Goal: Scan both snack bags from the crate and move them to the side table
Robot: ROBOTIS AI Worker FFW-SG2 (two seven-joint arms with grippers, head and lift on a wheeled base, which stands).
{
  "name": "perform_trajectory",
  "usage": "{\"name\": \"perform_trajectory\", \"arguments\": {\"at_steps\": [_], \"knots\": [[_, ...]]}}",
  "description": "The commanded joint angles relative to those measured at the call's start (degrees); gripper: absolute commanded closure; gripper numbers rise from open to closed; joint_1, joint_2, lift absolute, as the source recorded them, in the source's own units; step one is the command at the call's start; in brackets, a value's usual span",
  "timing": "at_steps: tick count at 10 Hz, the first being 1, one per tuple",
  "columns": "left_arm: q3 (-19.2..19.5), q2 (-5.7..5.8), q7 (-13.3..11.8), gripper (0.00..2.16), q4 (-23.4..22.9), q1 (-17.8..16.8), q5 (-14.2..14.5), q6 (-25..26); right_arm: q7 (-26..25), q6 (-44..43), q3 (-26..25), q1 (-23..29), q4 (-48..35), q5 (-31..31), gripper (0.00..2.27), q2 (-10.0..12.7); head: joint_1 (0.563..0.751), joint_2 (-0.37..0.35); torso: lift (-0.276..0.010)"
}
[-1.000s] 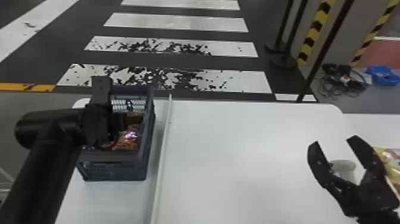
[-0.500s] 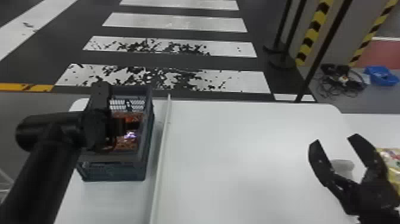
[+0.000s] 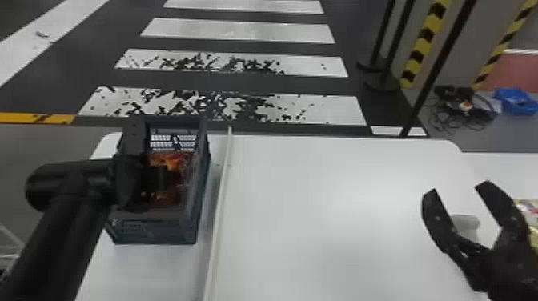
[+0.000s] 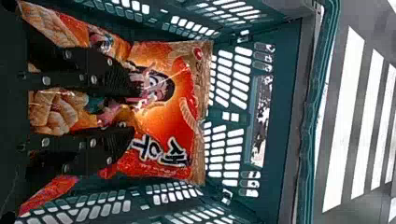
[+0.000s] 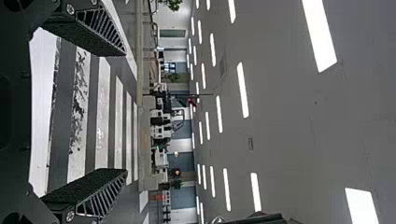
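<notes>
My left gripper (image 3: 160, 180) is down inside the dark crate (image 3: 158, 232), over a red-orange snack bag (image 3: 170, 160). In the left wrist view, that gripper (image 4: 134, 111) has its fingers apart against the front of the snack bag (image 4: 180, 116), with part of the packet showing between them; the crate's slatted wall (image 4: 280, 112) stands beyond. Whether the pads press on the bag's sides cannot be told. At the right, my right gripper (image 3: 459, 189) is parked open and holds nothing; its own wrist view shows the gripper (image 5: 124, 112) with fingers wide apart.
A yellow bag (image 3: 527, 208) lies on the side table (image 3: 496, 168) behind the right gripper. A thin pale bar (image 3: 218, 212) runs along the white table (image 3: 320, 224), just right of the crate. A small whitish object (image 3: 466, 224) shows between the right gripper's fingers, farther off.
My left gripper has sunk a little deeper into the crate, lower over the red-orange bag. The right arm has stayed nearly where it was.
</notes>
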Motion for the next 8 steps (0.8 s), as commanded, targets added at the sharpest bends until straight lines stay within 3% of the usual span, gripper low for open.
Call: {"name": "perform_trajectory", "arguments": {"at_steps": [1, 3, 8], "knots": [[0.05, 0.05, 0.1, 2.15, -1.05, 0.09, -0.03, 0.75, 0.0, -0.02, -0.18, 0.4, -0.29, -0.1, 0.1, 0.01, 0.695, -0.034, -0.095], [0.23, -0.12, 0.45, 2.15, -3.69, 1.59, -0.03, 1.8, 0.0, -0.37, -0.61, 0.84, -0.73, -0.37, 0.1, 0.09, 0.695, -0.036, -0.095], [1.46, -0.3, 5.29, 2.15, -21.35, 7.65, 1.73, 8.66, 0.0, -1.25, -1.14, 1.81, -1.78, -0.89, 0.1, 0.18, 0.695, -0.048, -0.095]]}}
